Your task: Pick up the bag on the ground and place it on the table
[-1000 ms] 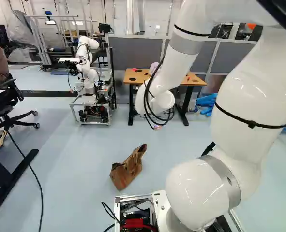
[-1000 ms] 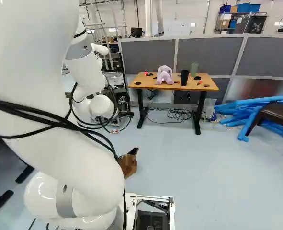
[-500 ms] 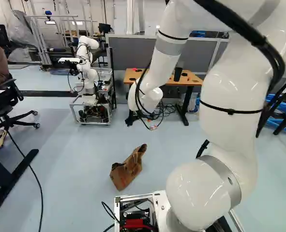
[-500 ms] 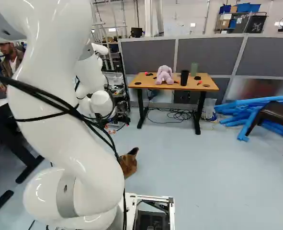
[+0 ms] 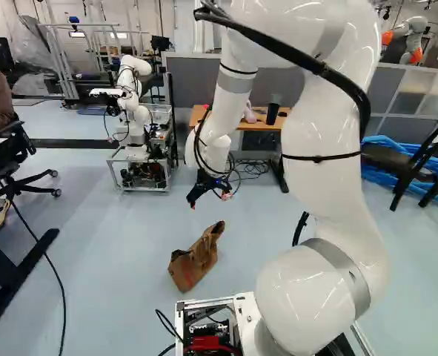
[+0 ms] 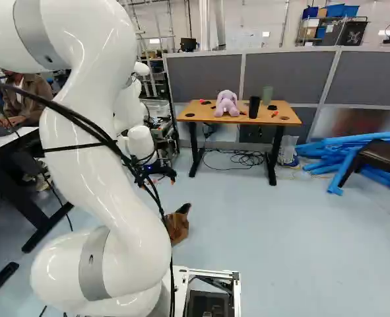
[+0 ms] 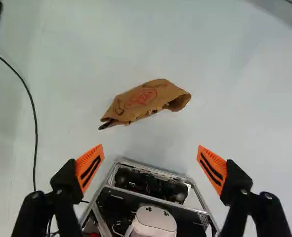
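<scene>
Pincer point(image 5: 208, 199) open, fingers spread wide, orange pads facing each other. It's up in the air, seen above and past the bag in the left base view, tips pointing down.

Brown paper bag point(image 5: 193, 261) is on the floor point(image 5: 122, 259), just ahead of the base frame point(image 5: 196, 305), between that and the surface. Lying on its side, crumpled, red marking on one face. In the wrist view it sits ahead of the pincer point(image 7: 150, 146), apart from both fingers, long side roughly across the gap, one end gaping. Base frame shows between the fingers there. Right base view: bag partly hidden by the arm point(image 6: 109, 191).

Surface point(image 6: 204, 113) is well apart from the bag, wood top, black legs, up against grey partition panels point(image 6: 287, 76). On it: lavender plush toy point(image 6: 226, 104), black cup point(image 6: 254, 107), green cup point(image 6: 267, 95) near the black one, some small red and black bits. Loose cables point(image 6: 246, 158) on the floor under it. Blue tubes point(image 6: 353, 150) piled at the right of the right base view, dark chair point(image 6: 383, 157) by them.

Another robot point(image 5: 133, 104) on a wheeled base, left of the surface in the left base view.
</scene>
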Tool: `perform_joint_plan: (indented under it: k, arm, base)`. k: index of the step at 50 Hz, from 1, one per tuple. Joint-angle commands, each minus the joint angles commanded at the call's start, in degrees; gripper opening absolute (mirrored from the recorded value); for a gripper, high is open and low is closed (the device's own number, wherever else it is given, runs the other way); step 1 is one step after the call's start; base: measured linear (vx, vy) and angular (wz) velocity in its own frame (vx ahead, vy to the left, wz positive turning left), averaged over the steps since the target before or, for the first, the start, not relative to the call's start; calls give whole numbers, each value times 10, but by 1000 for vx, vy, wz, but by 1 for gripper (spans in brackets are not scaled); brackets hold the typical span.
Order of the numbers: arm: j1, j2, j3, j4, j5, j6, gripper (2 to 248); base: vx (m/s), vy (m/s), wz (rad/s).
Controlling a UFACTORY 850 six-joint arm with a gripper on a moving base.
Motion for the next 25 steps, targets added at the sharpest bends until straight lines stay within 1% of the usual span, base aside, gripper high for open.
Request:
perform_joint_plan:
  k: [4, 8, 25]
  arm:
    - [3, -17, -16, 0, -18, 0, 247]
    - [6, -34, -32, 0, -27, 0, 247]
    - [13, -99, -96, 0, -32, 0, 247]
  base:
    - [0, 0, 0]
    - [0, 0, 0]
    - [0, 0, 0]
